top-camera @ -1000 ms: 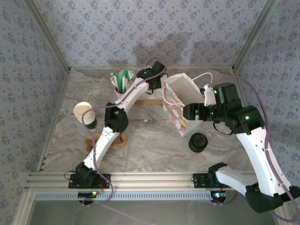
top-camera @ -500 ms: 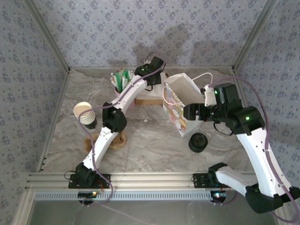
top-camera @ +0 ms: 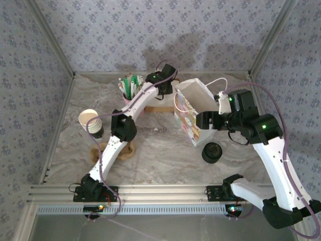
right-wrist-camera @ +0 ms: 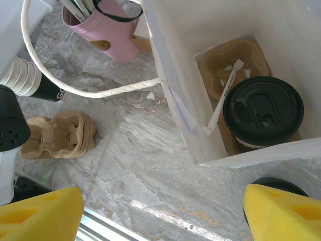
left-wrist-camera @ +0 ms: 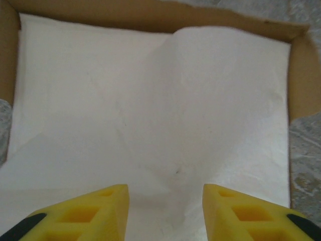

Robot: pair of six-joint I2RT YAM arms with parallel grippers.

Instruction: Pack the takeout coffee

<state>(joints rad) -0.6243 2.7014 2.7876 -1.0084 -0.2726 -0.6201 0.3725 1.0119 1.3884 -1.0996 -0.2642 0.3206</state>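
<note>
**Asker:** What does the top camera give?

**Watcher:** The paper bag (top-camera: 193,108) stands on the worktop (top-camera: 160,145), right of its middle and toward the far edge. The right arm (top-camera: 266,135) reaches to it from the right edge. The left arm (top-camera: 123,128) stretches to the far edge, over the napkin box (top-camera: 159,106).

**Asker:** And the left wrist?

**Watcher:** The left gripper (left-wrist-camera: 165,193) has its jaws apart with nothing between them, above the white napkins.

**Asker:** The right wrist?

**Watcher:** The right gripper (right-wrist-camera: 163,201) is spread wide and empty, looking down into the bag's mouth. The takeout coffee (right-wrist-camera: 263,110) sits upright inside, in a pocket of the cardboard carrier (right-wrist-camera: 225,57), a wrapped stirrer (right-wrist-camera: 223,98) leaning beside it.

**Asker:** How would the cup handle?

**Watcher:** Likely light but top-heavy if it is full. The paper wall probably dents under a hard squeeze, and the lid looks smooth and could pop off. A gentle hold on the wall just under the lid's rim seems safest, or on the bag's handle (right-wrist-camera: 75,90) instead.
</note>
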